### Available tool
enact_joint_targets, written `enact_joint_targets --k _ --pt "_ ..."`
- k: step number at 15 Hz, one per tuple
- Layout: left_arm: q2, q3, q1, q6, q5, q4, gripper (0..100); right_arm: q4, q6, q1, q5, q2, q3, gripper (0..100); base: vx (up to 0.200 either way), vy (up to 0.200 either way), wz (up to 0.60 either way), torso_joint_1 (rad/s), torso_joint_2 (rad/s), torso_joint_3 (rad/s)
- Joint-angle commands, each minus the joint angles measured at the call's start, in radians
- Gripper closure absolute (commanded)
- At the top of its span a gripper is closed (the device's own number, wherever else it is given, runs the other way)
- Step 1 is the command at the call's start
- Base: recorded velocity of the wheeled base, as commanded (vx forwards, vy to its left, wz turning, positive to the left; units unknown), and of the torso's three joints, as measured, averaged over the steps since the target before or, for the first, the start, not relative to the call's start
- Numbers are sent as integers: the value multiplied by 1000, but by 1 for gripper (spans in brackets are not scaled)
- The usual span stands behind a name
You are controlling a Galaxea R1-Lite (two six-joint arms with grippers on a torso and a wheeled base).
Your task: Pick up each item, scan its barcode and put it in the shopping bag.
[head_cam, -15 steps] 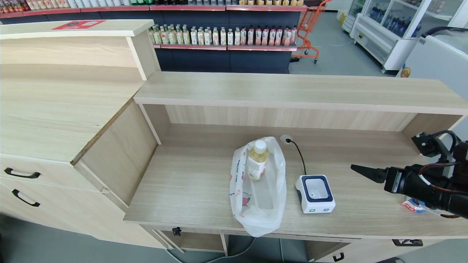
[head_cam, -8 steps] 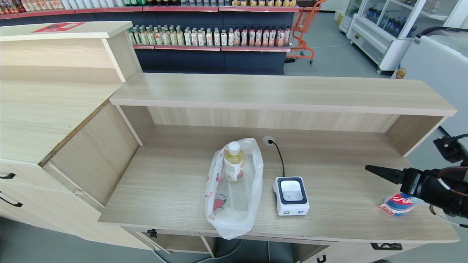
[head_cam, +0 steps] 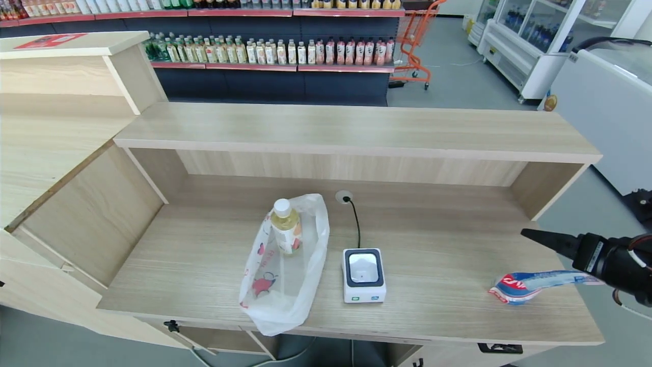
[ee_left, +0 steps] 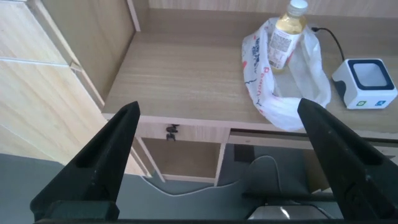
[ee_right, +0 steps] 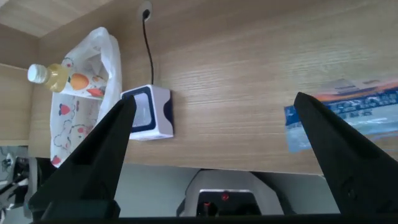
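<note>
Okay, shopping bag [head_cam: 285, 265] lies on the worktop [head_cam: 438, 244], left of centre, thin white plastic w/ red print. The bottle [head_cam: 286, 227] is in its far end: white cap, yellowish drink. Can't tell if it's upright or leaning.

Scanner [head_cam: 363, 275] sits just beside the bag on the right, a white box w/ dark window facing up. Its black cable [head_cam: 355, 219] runs back to a hole at the rear of the worktop.

Over at the right end there's a blue-and-white packet [head_cam: 527, 284] w/ a red patch, flat on the wood near the front edge, well apart from the scanner.

Right tool [ee_right: 214, 99] hovers above that right end, fingers spread wide and gripping nothing. The packet is off to one side by one finger [ee_right: 339, 155], not between the two.

Left tool [ee_left: 217, 104] is released too, fingers wide and empty. It hangs out before the worktop's front edge, w/ bag and scanner beyond it.
</note>
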Motion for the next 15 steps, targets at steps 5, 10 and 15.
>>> enact_joint_targets --k 5,10,15 --pt "1 0 0 0 0 0 0 242 55 -9 4 -199 -14 0 0 -200 0 0 2 1" --pt "1 0 0 -4 0 0 0 406 118 -29 -5 -292 -34 0 0 -200 0 0 1 0" --pt "0 0 0 -3 0 0 0 770 286 -42 -57 -311 -252 0 0 0 0 0 0 0"
